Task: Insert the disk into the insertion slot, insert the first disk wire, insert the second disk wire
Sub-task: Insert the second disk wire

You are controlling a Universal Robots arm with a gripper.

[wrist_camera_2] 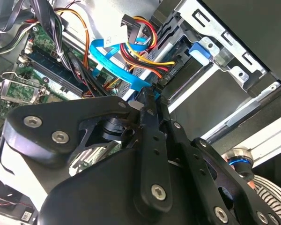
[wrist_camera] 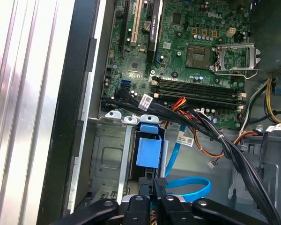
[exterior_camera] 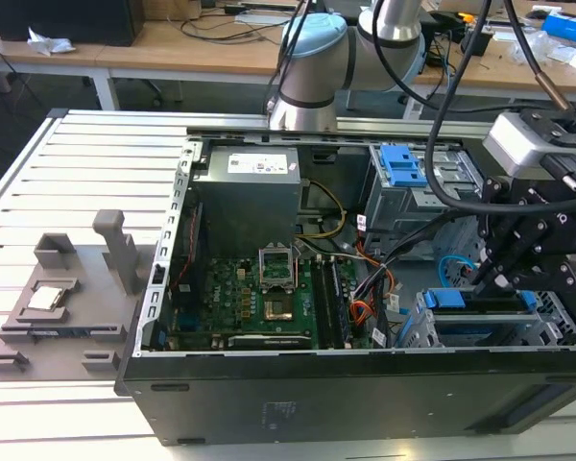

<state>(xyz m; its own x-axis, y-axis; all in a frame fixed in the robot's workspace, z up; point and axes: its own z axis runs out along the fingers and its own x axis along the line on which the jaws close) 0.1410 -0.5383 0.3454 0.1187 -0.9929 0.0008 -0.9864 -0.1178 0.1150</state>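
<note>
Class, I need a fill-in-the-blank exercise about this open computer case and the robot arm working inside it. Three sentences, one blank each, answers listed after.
1. The thin flat cable looping beside the black pincer is light ____ in colour.
2. The carrier tab of the disk, standing in the silver sheet-metal cage, is bright ____.
3. In the exterior view, the black pincer hangs over the case's ____ end.

Missing words: blue; blue; right
</note>
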